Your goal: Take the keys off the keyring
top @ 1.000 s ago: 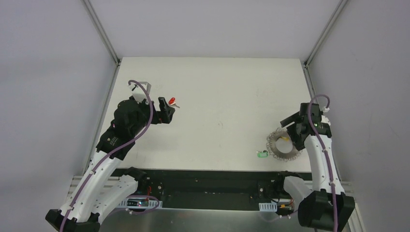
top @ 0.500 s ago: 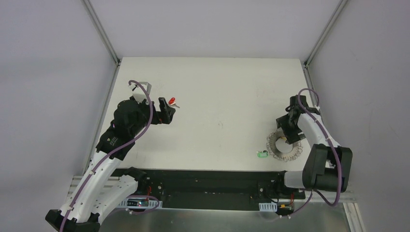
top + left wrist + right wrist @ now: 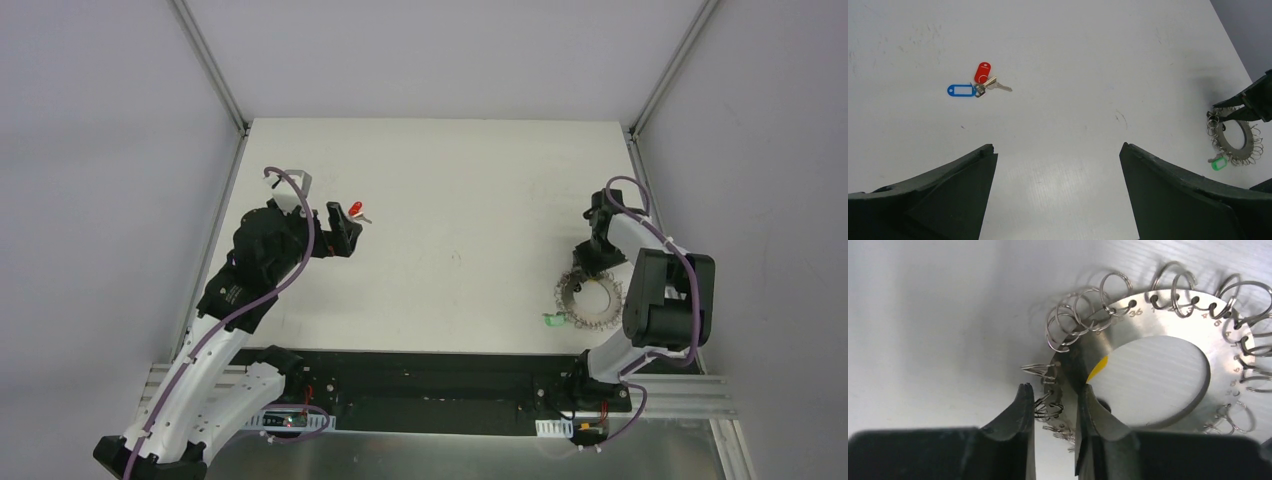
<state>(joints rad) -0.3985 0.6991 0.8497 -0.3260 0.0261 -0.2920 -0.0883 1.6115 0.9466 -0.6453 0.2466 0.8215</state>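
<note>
White table [image 3: 450, 180] lies under both arms, with the keyring [image 3: 1168, 315] flat on it. Our right gripper [image 3: 1054, 395] has one finger in the keyring's hole and one outside its rim, close together; we cannot tell if it pinches yet. A green key [image 3: 549, 320] sits just beside the keyring; the red key [image 3: 982, 72] and blue key [image 3: 961, 90] lie well apart from it. Our left gripper [image 3: 1055, 150], far from the keyring, is spread wide and empty. We think the keyring is hard, light and slippery, with thin bendy wire loops [image 3: 1068, 325], so its flat rim is the best hold.
</note>
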